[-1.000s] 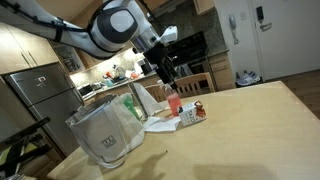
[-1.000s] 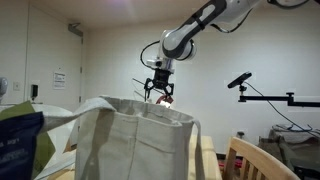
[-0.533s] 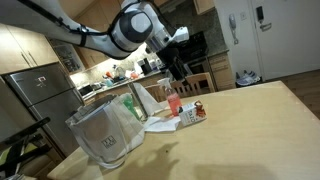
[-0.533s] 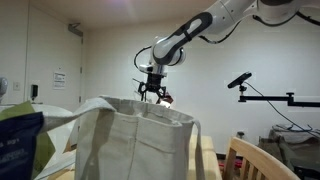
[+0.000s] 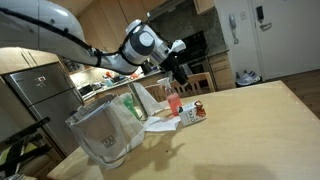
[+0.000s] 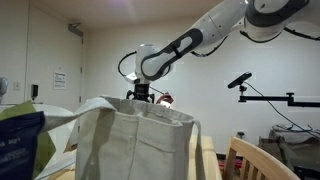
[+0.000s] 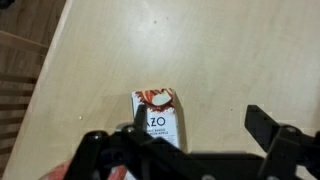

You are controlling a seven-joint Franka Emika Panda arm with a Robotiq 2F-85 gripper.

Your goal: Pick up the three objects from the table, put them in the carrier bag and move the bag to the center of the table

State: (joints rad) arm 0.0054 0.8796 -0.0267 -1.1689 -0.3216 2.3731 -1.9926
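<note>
Open bag [image 5: 102, 135] and flat packet [image 7: 159, 113] on table [image 5: 250, 120].

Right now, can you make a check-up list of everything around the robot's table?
Surface: pale tan wooden table, smooth top.
Job's things: whitish cloth carrier bag stands open; red-and-white packet lies flat; white paper lies near it; a third object cannot be made out.
Clutter: pink-red bottle, upright.
Gripper: black gripper open, above the packet, holding nothing.
Cables: black ones along the robot arm.
Surroundings: steel fridge, wooden chair.
</note>
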